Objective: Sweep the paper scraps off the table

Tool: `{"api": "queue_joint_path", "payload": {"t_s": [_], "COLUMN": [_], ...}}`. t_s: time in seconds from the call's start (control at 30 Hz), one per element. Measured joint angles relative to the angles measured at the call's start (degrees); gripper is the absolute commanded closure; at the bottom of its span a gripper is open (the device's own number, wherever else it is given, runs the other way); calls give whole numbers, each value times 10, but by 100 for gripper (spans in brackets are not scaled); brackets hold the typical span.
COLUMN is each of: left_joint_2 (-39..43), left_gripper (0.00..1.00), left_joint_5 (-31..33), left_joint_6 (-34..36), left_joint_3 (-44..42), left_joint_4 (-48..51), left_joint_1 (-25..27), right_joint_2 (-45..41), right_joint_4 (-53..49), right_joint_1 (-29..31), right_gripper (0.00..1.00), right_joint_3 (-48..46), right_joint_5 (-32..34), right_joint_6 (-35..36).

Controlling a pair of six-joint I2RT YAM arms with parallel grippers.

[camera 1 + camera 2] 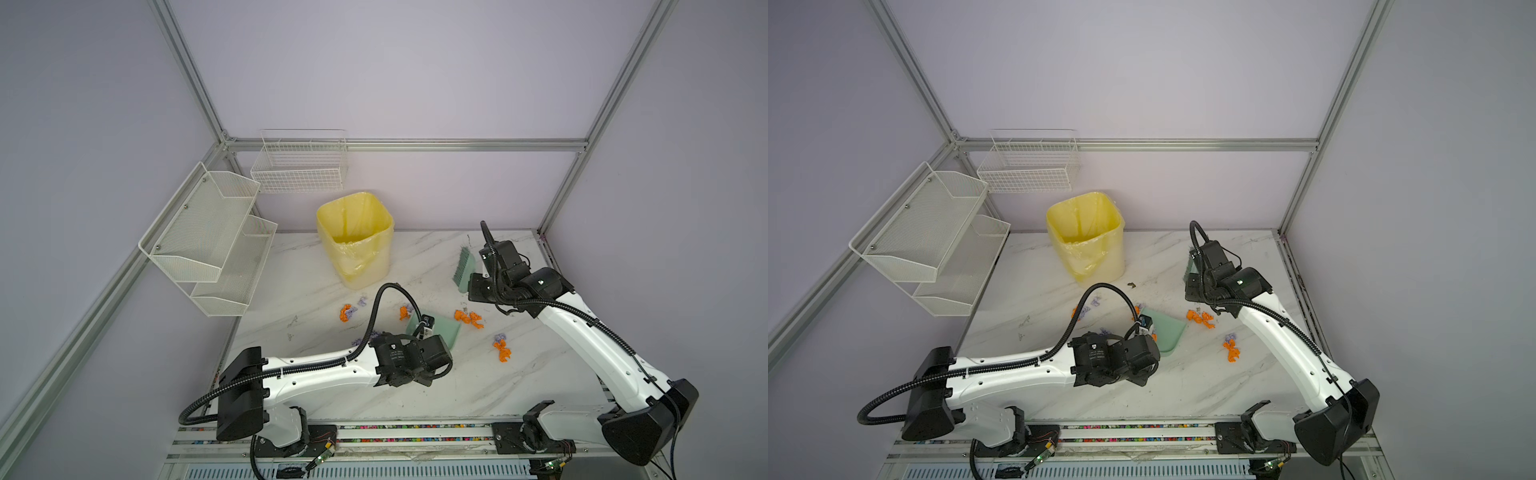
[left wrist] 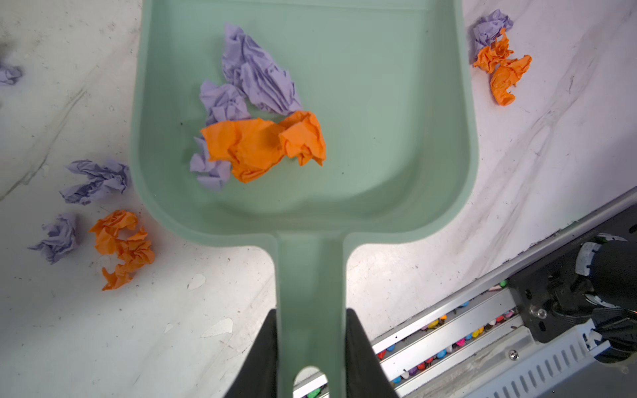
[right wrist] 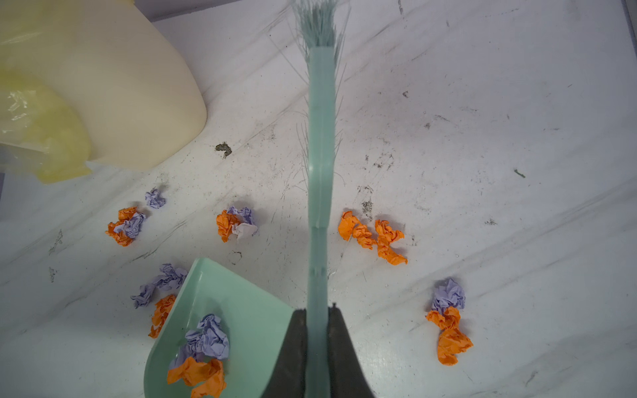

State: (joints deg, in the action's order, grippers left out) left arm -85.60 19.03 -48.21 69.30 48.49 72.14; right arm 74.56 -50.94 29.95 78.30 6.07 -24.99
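My left gripper is shut on the handle of the green dustpan, which sits mid-table. Orange and lilac paper scraps lie inside the pan. More paper scraps are spread over the table: an orange group beyond the pan, an orange-lilac pile to its right, and others at its left. My right gripper is shut on the handle of the green brush, held near the back right with its bristles pointing away from the scraps.
A yellow-lined bin stands at the back of the table, left of the brush. White wire baskets hang on the left wall and the back wall. Aluminium rails edge the front. Dark specks dot the marble.
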Motion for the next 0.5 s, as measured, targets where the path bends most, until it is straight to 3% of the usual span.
{"api": "queue_joint_path", "payload": {"t_s": [0.5], "left_joint_2": [11], "left_gripper": [97], "left_joint_5": [3], "left_joint_6": [43], "left_joint_3": [34], "left_joint_4": [32], "left_joint_1": [-33], "right_joint_2": [-17], "right_joint_4": [22], "right_joint_1": [-41], "right_gripper": [100], "right_joint_3": [-5], "right_joint_5": [-21], "right_joint_6": [1]}}
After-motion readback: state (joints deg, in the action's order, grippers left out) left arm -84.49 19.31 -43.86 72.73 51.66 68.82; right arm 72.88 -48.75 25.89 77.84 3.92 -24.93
